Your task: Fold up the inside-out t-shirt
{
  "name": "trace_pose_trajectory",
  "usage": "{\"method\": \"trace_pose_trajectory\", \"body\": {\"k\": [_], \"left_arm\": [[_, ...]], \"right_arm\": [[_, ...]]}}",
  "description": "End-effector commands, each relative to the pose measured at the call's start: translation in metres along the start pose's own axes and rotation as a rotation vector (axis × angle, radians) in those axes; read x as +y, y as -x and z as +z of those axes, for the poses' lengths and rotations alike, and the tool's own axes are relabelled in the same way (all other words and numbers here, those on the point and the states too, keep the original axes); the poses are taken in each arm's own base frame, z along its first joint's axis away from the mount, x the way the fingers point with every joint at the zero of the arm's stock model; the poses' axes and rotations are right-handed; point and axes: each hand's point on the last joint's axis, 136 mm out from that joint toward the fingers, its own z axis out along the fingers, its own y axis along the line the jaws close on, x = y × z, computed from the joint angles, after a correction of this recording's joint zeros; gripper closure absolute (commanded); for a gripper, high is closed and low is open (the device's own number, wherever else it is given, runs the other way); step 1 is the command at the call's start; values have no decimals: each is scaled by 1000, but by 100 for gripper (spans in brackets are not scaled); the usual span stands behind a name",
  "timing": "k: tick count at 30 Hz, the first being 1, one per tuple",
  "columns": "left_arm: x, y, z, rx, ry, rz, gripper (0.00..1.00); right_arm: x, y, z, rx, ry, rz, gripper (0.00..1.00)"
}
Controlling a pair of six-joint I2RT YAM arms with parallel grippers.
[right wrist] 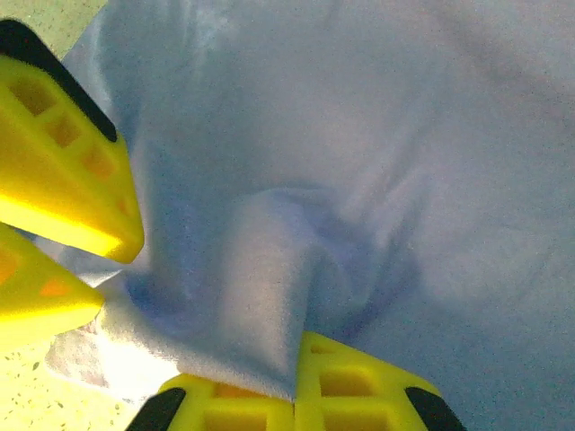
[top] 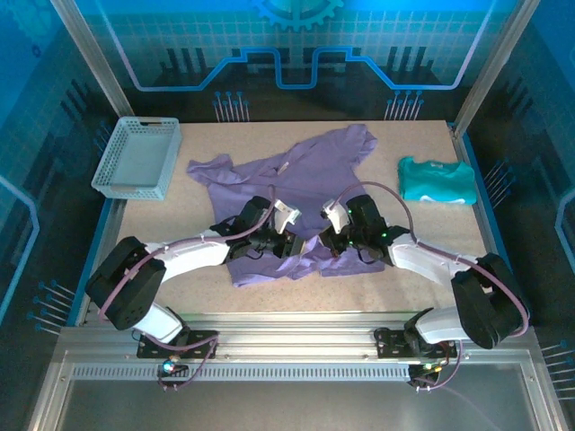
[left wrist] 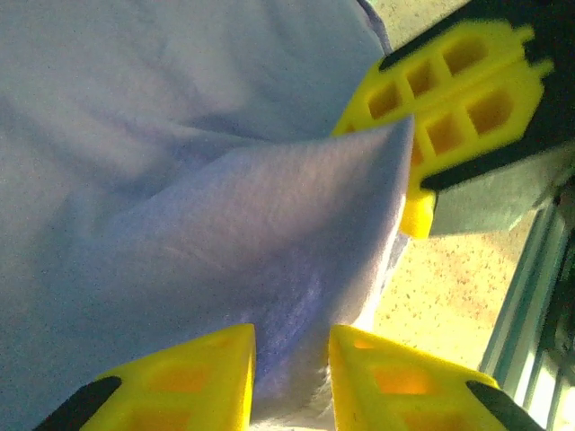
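Observation:
The inside-out t-shirt lies crumpled on the table, lavender, its lower edge bunched between the two arms. My left gripper is at that bunched hem. In the left wrist view its yellow fingers stand apart with a tongue of purple cloth lying in the gap. My right gripper, close beside it, is shut on a raised fold of the shirt, fingertips pressed together. The right gripper's fingers also appear in the left wrist view, pinching the fold's tip.
A grey mesh basket stands at the back left. A folded teal garment lies at the back right. Bare speckled tabletop surrounds the shirt, and the metal rail runs along the near edge.

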Motion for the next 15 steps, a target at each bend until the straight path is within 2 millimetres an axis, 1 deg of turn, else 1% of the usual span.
{"method": "trace_pose_trajectory", "body": {"k": [1,6,13,15], "left_arm": [[-11,9,-4,-68,-50,93,58],[-14,8,2,-51,-61,139,47],[-30,1,17,-21,-118,182,39],[-29,0,22,-13,-101,202,36]], "right_arm": [[0,15,-9,-26,29,39,100],[-3,17,-11,-31,38,76,100],[-13,16,-8,-1,8,133,100],[-15,17,-7,3,6,148,100]]}}
